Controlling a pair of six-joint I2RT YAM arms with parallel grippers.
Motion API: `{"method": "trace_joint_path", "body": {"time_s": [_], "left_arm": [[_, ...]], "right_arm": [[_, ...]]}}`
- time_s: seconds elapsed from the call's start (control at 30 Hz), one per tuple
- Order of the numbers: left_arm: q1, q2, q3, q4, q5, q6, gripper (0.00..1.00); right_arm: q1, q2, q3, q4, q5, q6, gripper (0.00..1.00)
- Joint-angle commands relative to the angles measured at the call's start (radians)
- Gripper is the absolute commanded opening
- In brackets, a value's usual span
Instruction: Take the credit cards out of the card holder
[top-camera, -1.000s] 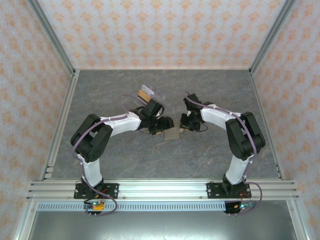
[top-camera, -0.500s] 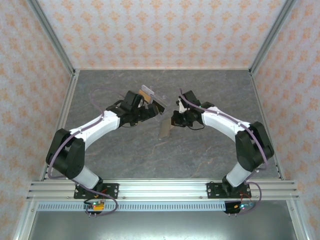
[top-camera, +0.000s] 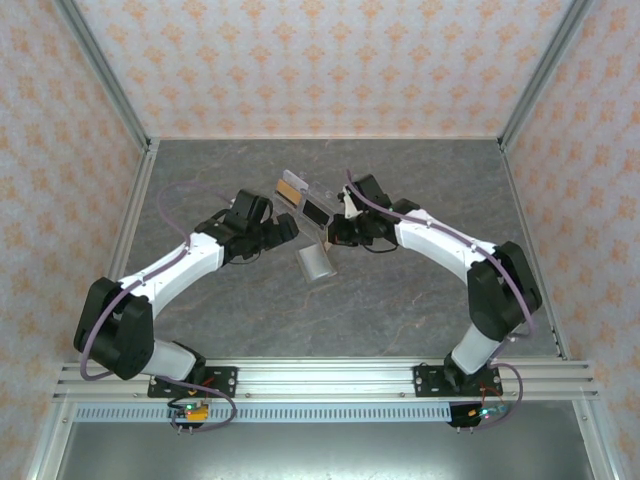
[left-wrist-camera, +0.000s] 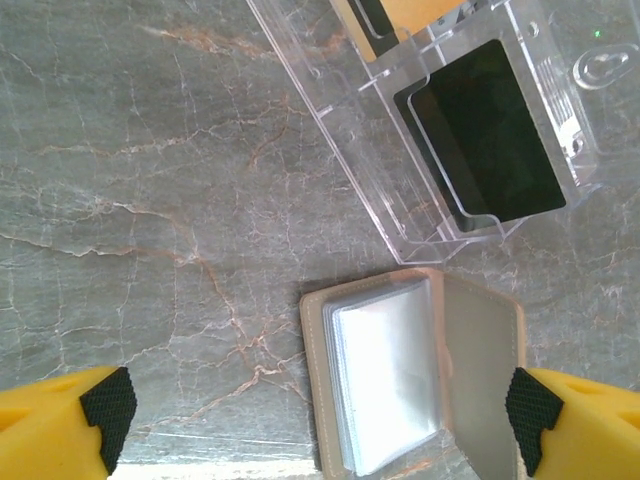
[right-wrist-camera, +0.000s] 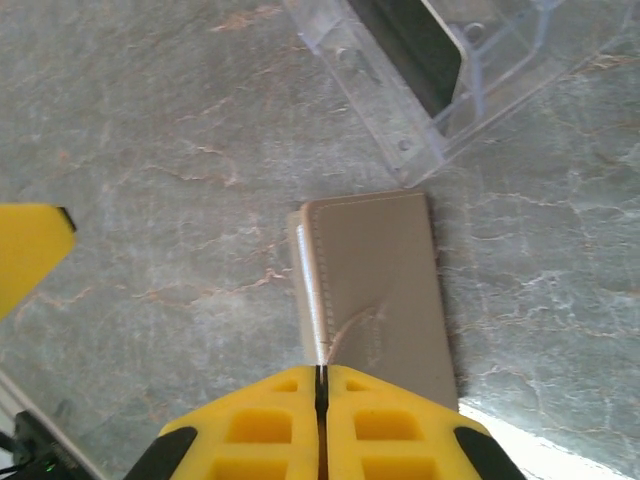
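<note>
left gripper (left-wrist-camera: 315, 410) wide open, empty, hovering left of tan sleeve wallet (left-wrist-camera: 385, 390) | right gripper (right-wrist-camera: 320, 372) shut, tips at wallet's cover edge, grip unclear | clear card holder (left-wrist-camera: 350, 140) mid-table, just far of wallet, black card (left-wrist-camera: 485, 130) inside

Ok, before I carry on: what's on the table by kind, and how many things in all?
clear plastic card holder: 1
black card, in the holder: 1
tan-orange card, in the holder: 1
tan folding wallet, open beside the holder: 1
Total: 4
</note>
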Motion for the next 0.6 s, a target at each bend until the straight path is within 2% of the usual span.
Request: {"method": "trace_joint_path", "body": {"time_s": [0.0, 0.2, 0.57], "left_arm": [[0.004, 0.006, -0.015, 0.058, 0.037, 0.006, 0.93], [-0.029, 0.043, -0.029, 0.145, 0.093, 0.007, 0.76], [-0.197, 0.252, 0.106, 0.246, 0.127, 0.030, 0.42]], "right_arm": [[-0.010, 0.001, 0.015, -0.038, 0.079, 0.015, 0.08], [-0.063, -0.023, -0.034, -0.106, 0.106, -0.009, 0.08], [-0.195, 0.006, -0.099, -0.144, 0.094, -0.092, 0.08]]}}
